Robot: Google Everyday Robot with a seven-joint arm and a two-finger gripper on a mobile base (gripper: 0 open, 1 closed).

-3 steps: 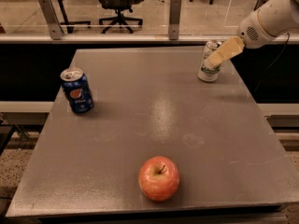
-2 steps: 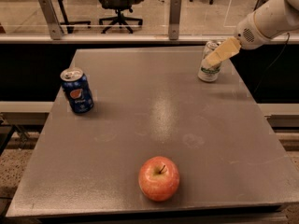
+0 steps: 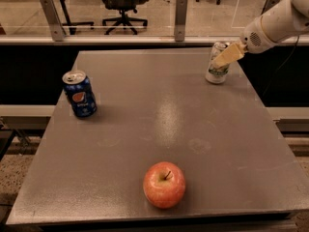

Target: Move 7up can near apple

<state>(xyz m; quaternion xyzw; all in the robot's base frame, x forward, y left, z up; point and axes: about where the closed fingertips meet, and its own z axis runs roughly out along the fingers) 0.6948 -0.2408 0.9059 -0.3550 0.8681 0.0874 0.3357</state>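
7up can (image 3: 216, 72) upright, long axis vertical, top up, far-right on table (image 3: 145, 105); gripper (image 3: 224, 59) at its upper side, grip can't tell; apple (image 3: 164, 184) well apart.

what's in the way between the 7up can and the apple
Nothing visible. The gripper is at the 7up can in the far right corner; only bare table lies between that can and the apple near the front edge. The Pepsi can stands far left, off that line.

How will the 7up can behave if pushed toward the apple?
The 7up can stands upright, tall on a narrow base, so a high push would likely tip it. Once down, its round wall would probably roll. The gripper sits at its upper half, at the table's far right.
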